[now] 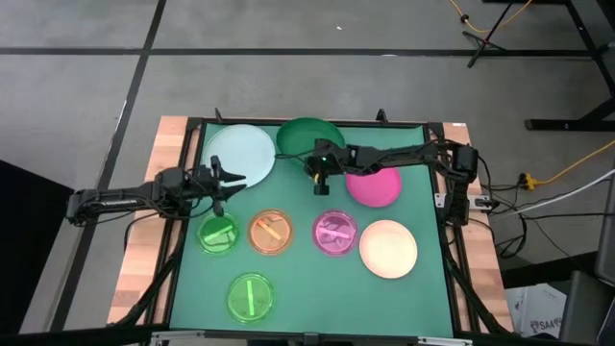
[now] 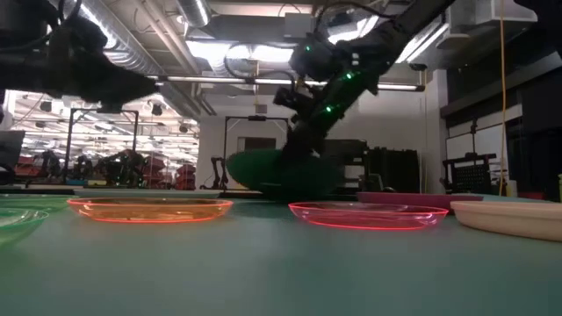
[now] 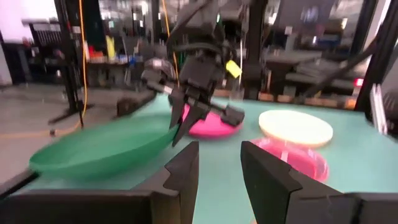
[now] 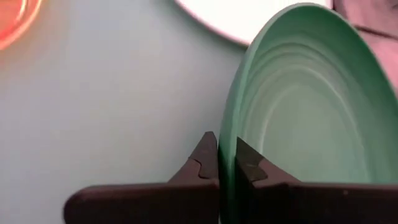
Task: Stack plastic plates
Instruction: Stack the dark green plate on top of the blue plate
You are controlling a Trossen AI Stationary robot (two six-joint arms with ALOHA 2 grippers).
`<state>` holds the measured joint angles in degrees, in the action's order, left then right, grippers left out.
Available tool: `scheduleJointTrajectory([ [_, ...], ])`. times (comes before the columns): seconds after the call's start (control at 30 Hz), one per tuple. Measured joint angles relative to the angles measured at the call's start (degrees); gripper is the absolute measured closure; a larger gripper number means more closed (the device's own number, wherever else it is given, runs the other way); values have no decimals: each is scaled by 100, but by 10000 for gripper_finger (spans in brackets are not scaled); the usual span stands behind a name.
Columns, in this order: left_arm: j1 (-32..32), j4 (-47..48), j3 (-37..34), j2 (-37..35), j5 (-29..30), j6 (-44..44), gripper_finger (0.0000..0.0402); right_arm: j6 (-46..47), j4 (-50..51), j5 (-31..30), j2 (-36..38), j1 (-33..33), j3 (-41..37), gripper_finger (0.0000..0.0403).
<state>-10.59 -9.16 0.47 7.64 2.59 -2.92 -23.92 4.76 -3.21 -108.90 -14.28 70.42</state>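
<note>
The dark green plate (image 1: pixel 306 136) sits tilted at the mat's far middle, and my right gripper (image 1: pixel 320 175) is shut on its near rim. The pale blue plate (image 1: pixel 240 154) lies left of it. The magenta plate (image 1: pixel 377 186) and cream plate (image 1: pixel 388 248) lie to the right. Across the middle lie a small green (image 1: pixel 219 234), an orange (image 1: pixel 271 232) and a pink (image 1: pixel 335 232) translucent plate, with a second small green one (image 1: pixel 250 296) near the front. My left gripper (image 1: pixel 223 187) hovers open by the pale blue plate's near edge. My right gripper pinches the dark green plate's near rim (image 4: pixel 227 149) between its two fingers, one inside the hollow and one on the outer side. The fingers slant down from the table's right side (image 3: pixel 193 115). The plate (image 2: pixel 281 173) is tilted, its held edge raised and its far edge low.
A black frame (image 1: pixel 452 240) borders the green mat, with wooden table strips (image 1: pixel 144 259) outside it. Bare mat lies in the middle between the large and small plates and at the front right. The room's racks show behind the table.
</note>
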Motion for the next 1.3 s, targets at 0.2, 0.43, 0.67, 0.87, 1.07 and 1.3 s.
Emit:
scheduleJointTrajectory([
  [0.2,0,-638,0,0,-4,-4,288,-346,-25,136,-2,0,419,402],
  [0.43,1,-657,0,0,-9,-7,288,-798,-187,509,-2,0,672,402],
  [0.67,1,-698,0,0,-11,-10,288,-1383,-659,1013,-2,1,762,402],
  [0.87,2,-724,0,0,-128,-288,288,-2012,-1104,1528,-2,2,762,402],
  [1.07,4,-722,0,0,-859,-1143,288,-2605,-1275,1784,-2,0,764,402],
  [1.3,3,-721,0,-1,-899,-2781,288,-3128,-1432,1889,-189,-10,771,402],
])
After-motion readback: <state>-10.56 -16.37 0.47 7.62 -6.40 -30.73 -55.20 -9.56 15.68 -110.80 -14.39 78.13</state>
